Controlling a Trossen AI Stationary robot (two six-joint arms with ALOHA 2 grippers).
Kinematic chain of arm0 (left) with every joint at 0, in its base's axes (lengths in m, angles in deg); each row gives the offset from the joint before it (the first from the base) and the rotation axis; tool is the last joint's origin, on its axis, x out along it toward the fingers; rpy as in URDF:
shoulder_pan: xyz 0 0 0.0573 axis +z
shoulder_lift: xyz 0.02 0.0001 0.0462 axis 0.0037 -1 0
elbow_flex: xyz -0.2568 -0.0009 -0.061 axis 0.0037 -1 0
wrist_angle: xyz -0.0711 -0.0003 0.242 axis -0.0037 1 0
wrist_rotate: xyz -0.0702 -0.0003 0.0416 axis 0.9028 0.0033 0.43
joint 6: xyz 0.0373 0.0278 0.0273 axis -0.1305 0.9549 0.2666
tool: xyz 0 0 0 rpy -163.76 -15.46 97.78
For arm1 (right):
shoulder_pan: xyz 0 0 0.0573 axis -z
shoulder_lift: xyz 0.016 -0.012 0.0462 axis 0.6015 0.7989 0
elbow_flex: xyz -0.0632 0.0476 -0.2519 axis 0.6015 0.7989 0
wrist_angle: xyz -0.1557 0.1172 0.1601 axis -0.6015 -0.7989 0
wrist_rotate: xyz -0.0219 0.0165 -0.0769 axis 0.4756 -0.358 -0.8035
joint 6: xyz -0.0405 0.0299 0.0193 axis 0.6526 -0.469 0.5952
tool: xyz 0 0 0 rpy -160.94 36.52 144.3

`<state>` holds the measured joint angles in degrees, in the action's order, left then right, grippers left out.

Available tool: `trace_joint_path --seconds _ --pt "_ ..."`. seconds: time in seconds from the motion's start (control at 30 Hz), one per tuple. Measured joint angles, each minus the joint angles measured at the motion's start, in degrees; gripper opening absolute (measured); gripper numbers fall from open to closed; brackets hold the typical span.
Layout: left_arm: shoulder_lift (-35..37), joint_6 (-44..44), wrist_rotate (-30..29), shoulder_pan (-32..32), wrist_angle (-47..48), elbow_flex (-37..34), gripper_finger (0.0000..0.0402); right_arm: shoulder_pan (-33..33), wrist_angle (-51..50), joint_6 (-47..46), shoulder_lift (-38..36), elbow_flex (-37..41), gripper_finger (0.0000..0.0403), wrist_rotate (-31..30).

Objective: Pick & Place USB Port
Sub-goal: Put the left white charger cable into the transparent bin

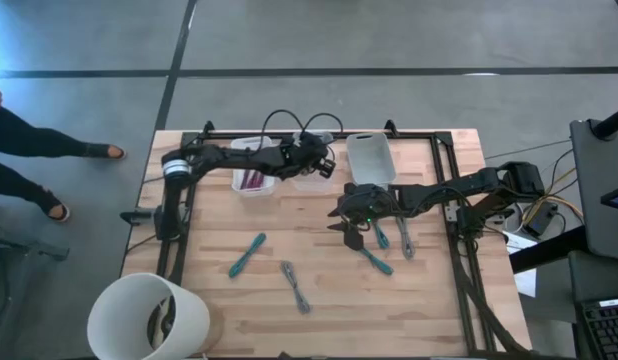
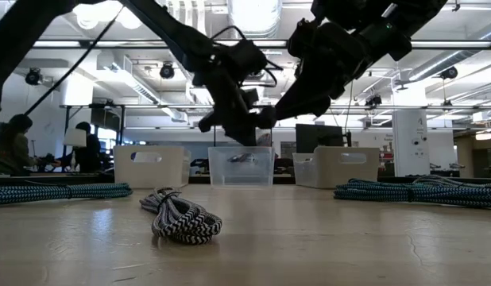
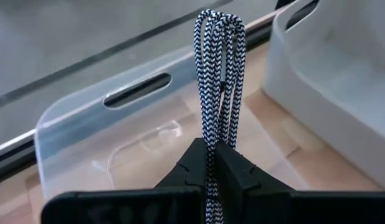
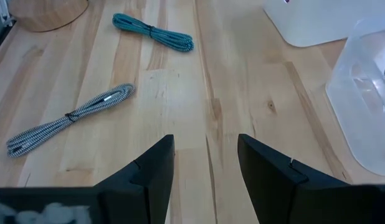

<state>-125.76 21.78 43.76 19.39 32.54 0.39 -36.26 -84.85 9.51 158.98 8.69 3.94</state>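
Left wrist view: left gripper (image 3: 211, 163) pinches a black-and-white braided cable bundle (image 3: 218, 81) above the clear plastic bin (image 3: 118, 121) near the table's far edge; right gripper (image 4: 205, 163) is spread mid-table.

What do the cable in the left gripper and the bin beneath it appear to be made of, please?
The cable, pinched by the left gripper, looks braided fabric: a matte black-and-white zigzag weave. The bin looks like clear, glossy plastic, since the wood shows through its walls.
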Motion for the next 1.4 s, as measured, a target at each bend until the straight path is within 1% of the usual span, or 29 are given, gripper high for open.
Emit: trace_joint_path --seconds 0.1,0.3,0.7,1.13,1.27,1.4 --pt "-1.37 -1.03 1.23 0.55 0.3 -0.01 0.0016 0.01 0.0 0.0 0.0 0.23 0.0173 0.0" --pt "-3.01 -2.07 1.49 1.13 1.71 -0.14 0.0016 0.04 -0.03 0.0 0.0 0.61 0.0173 0.0" --pt "-3.35 -2.72 1.78 1.31 3.54 -0.18 0.0018 0.02 -0.04 -0.1 0.0 0.66 0.0173 0.0" --pt "-3.35 -2.95 2.19 1.31 4.45 -0.18 0.0073 0.02 -0.07 -0.22 0.0 0.72 0.0173 0.0" --pt "-2.62 -0.97 2.26 1.31 4.6 -0.27 0.0078 0.02 -0.07 -0.22 0.0 0.72 0.0173 0.0" --pt "0.05 1.59 2.85 1.07 4.78 0.19 0.0077 0.02 -0.07 -0.02 0.0 0.7 0.0173 0.0"
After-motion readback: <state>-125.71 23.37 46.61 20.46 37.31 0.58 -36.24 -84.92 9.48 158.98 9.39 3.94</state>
